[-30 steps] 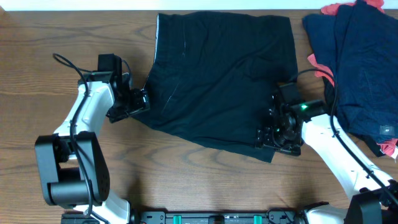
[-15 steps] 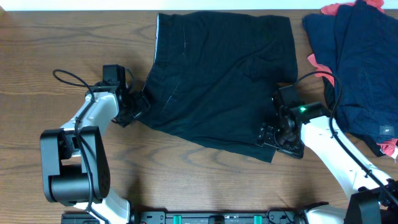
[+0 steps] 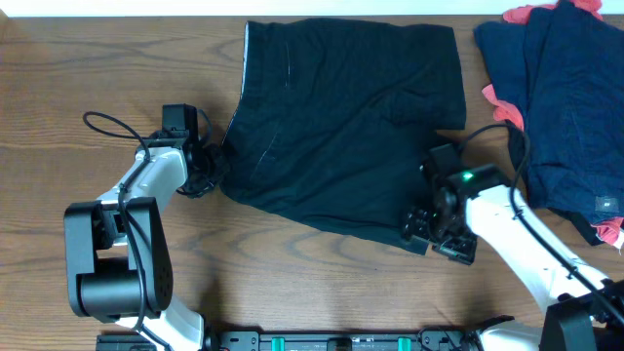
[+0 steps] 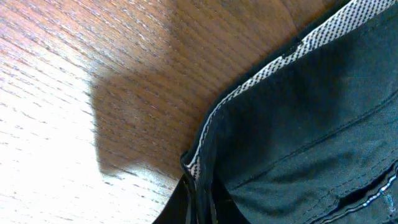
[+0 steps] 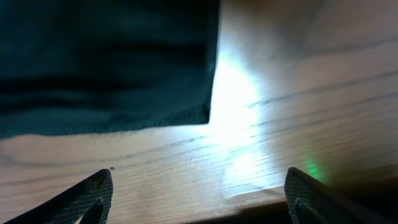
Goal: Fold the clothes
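A pair of black shorts [image 3: 346, 117] lies spread flat at the table's middle back, its waistband along the left side. My left gripper [image 3: 216, 168] is shut on the waistband's lower left corner. In the left wrist view the fingers [image 4: 200, 202] pinch the edge with the dotted grey-white waistband lining [image 4: 249, 87]. My right gripper [image 3: 421, 232] stands open at the shorts' lower right hem corner. In the right wrist view, bare wood lies between its fingers [image 5: 93, 193], and the hem corner [image 5: 208, 115] is just ahead of them.
A heap of navy garments with coral-red trim [image 3: 565, 97] covers the right end of the table, close behind my right arm. A black cable [image 3: 102, 122] loops off my left arm. Bare wood [image 3: 292, 283] runs along the front.
My left gripper moved in to the waistband corner and shut on it. My right gripper drew back toward the table's front, off the hem, staying open.
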